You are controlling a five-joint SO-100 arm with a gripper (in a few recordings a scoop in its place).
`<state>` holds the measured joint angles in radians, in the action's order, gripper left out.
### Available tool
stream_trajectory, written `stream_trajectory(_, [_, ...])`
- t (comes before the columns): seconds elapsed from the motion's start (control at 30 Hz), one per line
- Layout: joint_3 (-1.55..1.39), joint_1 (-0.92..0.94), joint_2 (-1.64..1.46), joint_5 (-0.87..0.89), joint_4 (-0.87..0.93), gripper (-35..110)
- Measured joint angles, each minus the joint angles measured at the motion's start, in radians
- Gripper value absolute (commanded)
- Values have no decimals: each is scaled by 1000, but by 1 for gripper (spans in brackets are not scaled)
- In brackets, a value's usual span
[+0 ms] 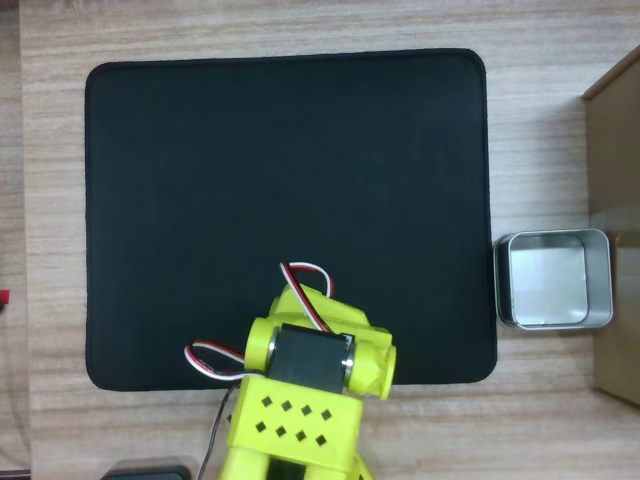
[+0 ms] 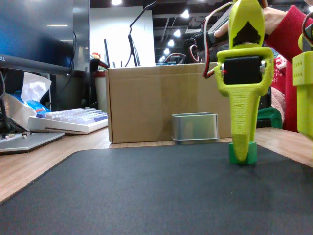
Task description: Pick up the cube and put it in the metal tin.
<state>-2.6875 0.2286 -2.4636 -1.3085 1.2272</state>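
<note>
Yellow arm (image 1: 300, 395), red-white-black cables (image 1: 305, 275)

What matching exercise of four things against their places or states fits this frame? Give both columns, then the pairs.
Things:
1. cube
2. metal tin
3. cardboard box
4. gripper

Places or states:
A. on the wooden table just off the black mat's right edge in the overhead view, nothing inside
B. brown, standing behind the tin in the fixed view
C. yellow, pointing straight down with its tip at the cube
D. green, sitting on the black mat under the gripper tip

Pairs: 1-D, 2-A, 3-B, 4-C
</note>
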Motion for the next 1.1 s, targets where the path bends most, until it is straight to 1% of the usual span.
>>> stream_trajectory(0.07, [0,0,15,0,-15,9])
stream_trajectory(0.23, [-29,-2,-8,0,-15,0])
stream_trajectory(0.37, [-52,-17,-120,43,-12,0])
stream_trajectory(0.53, [-43,-15,-178,192,-18,1])
stream_trajectory(0.67, [71,-14,-161,319,-11,1])
stream_trajectory(0.8, [213,61,-140,430,3,0])
stream_trajectory(0.93, [321,156,-103,482,2,0])
stream_trajectory(1.1, [410,330,-84,551,-60,0])
